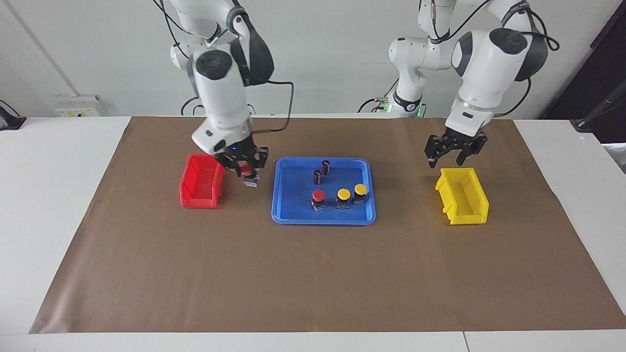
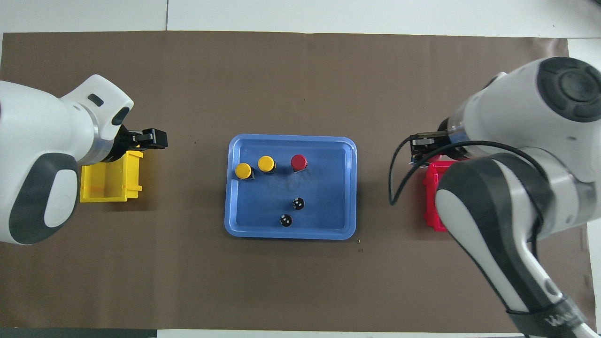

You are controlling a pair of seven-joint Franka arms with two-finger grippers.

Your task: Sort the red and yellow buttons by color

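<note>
Red button (image 1: 247, 170), small, rigid, smooth-capped: right claw (image 1: 246, 172) pinches its cap, at the red bin's (image 1: 201, 180) three o'clock; left claw (image 1: 455, 152) spread above the yellow bin (image 1: 462, 196).

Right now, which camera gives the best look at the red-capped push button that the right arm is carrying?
The facing view: the red-capped push button shows between the right gripper's fingers, raised beside the red plastic bin. In the overhead view the right arm's own wrist hides that button and covers much of the bin.

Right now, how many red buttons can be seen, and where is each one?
2. One red button stands in the blue tray, beside the two yellow buttons. The other red button is held in the right pincer, in the air beside the red bin.
</note>
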